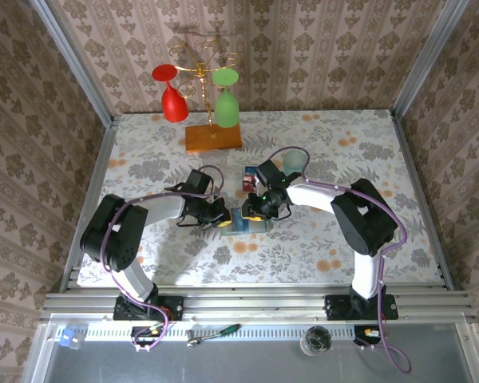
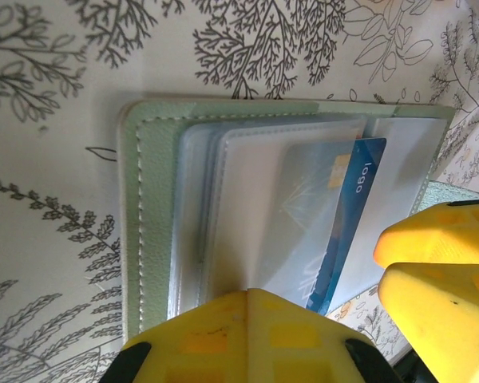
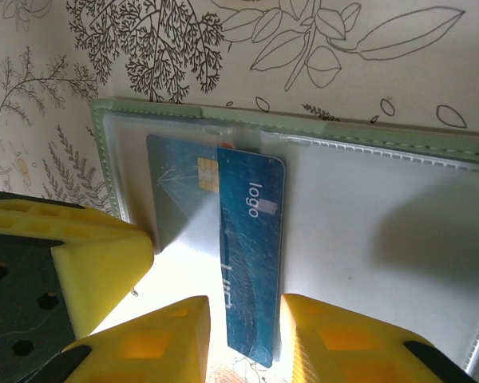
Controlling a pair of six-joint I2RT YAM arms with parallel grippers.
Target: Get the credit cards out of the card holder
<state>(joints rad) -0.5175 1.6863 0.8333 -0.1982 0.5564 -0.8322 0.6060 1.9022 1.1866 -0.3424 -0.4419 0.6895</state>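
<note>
Right gripper (image 3: 246, 323), jaws narrowly parted, straddles the blue credit card (image 3: 251, 231) at its long edges. The card projects from the open card holder (image 3: 399, 255), which lies flat on the floral table (image 3: 343, 48). Left gripper (image 2: 247, 327), jaws fully closed, rests on the holder's edge.

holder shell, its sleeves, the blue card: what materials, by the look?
card holder: probably faux leather, pale green, matte fine grain, stitched edge.
sleeves: soft clear plastic, glossy, wrinkled, card showing through.
blue card: stiff plastic by the look, printed, slight sheen, straight edges.
</note>
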